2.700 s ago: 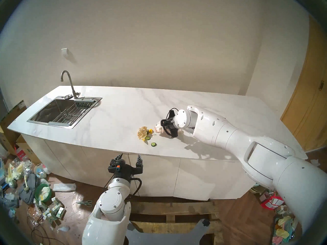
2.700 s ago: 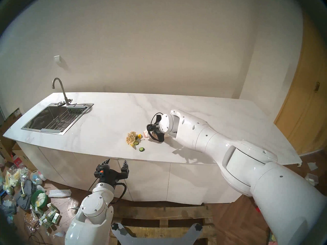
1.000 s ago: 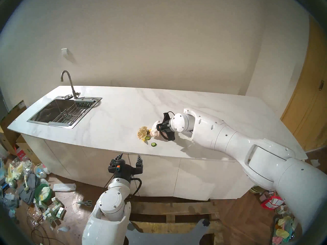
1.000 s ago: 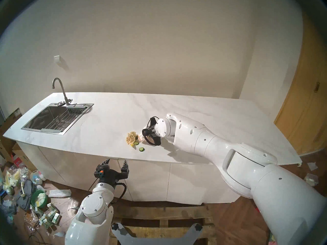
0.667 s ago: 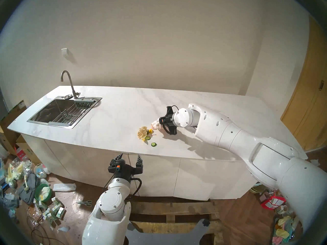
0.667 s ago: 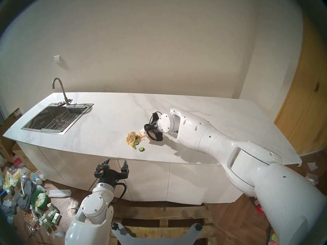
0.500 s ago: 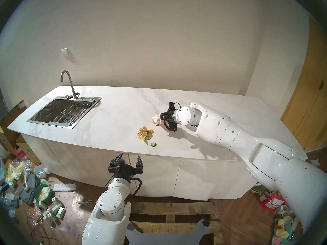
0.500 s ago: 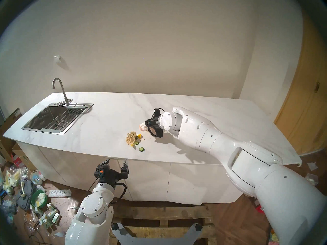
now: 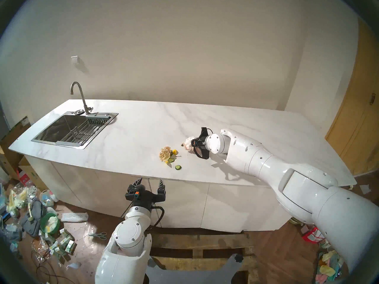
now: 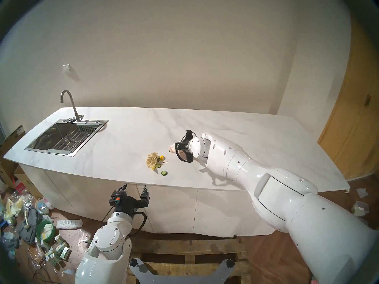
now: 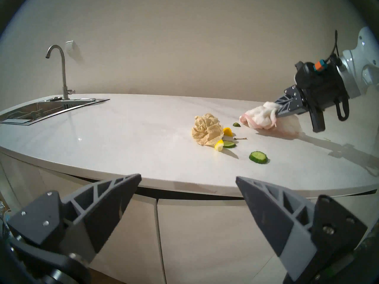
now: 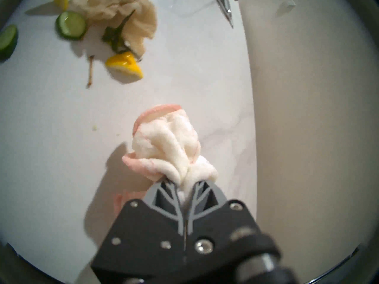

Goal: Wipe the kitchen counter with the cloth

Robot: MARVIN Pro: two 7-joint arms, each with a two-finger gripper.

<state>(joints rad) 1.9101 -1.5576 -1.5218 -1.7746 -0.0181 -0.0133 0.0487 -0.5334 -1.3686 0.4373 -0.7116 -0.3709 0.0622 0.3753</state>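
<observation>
On the white marble-look counter (image 9: 133, 134), right of its middle, the right gripper (image 12: 184, 187) had its jaws pinched shut on the cloth (image 12: 168, 142), a bunched white terry towel with pale pink edging. Cloth bulged out ahead of the fingertips (image 12: 164, 185); its lower folds lay on or just above the slab, contact not certain from any view. Right arm reached in from the right, gripper angled down toward the surface and to the left.

Small green scrap (image 11: 236, 124) sat just beside the cloth's leading edge, apart from it. Further left, well clear of the cloth: tan crumpled paper wad (image 9: 165, 153), with a yellow lemon piece (image 12: 125, 65) touching its near side, a thin brown stem (image 12: 90, 71) beside that, a second yellow piece (image 11: 219, 147) at the wad's front, and two cucumber slices, one (image 9: 171, 160) close against the wad, the other (image 9: 178, 167) lying alone nearer the counter's front edge.

Left gripper (image 9: 150, 183) hung in front of the white cabinet fronts (image 9: 184, 203), just short of the counter's edge and slightly above its height, jaws spread wide, nothing between them.

Steel sink (image 9: 41, 138) with rack and curved tap (image 9: 79, 95) at the far left end of the counter, well apart from the cloth. Floor at left littered with packaging and a green bowl (image 9: 49, 223)
</observation>
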